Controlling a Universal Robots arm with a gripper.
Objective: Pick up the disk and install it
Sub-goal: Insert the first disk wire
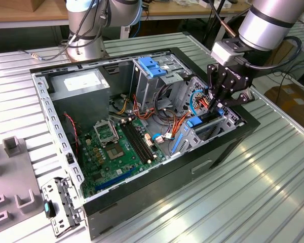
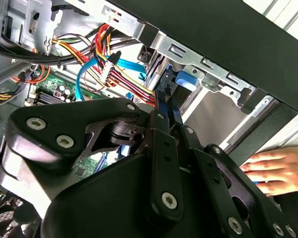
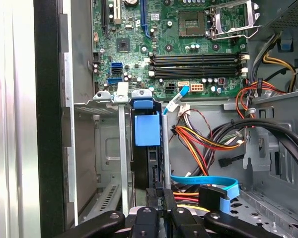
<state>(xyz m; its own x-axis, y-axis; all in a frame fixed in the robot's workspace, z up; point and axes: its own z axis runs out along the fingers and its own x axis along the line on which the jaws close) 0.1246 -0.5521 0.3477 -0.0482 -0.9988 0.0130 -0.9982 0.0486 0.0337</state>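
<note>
At the front drive cage of the open computer case, on the ribbed metal tabletop, we record the following.

Item 1, end effector: lowered into the cage mouth. Both wrist views show its fingers drawn narrow on a thin upright edge. We judge them to be clamped on the disk.

Item 2, the disk: seen edge-on in the first wrist view, standing upright between two metal guide rails of the cage. It is directly ahead of the fingertips and touching them. Beyond it in the same slot is a blue plastic tab. We cannot tell how deep the disk sits.

Item 3, step in hand: the pick-up looks complete and we judge the work to be in the installing stage, with the disk partly entered in its bay. Seating it calls for the drive to stay square to the rails and clear of the nearby wiring.

Item 4, surroundings: a blue data cable and a red-and-yellow wire bundle lie just beside the slot. The motherboard and the grey power-supply box are well apart from it. A person's hand rests outside the case wall.
</note>
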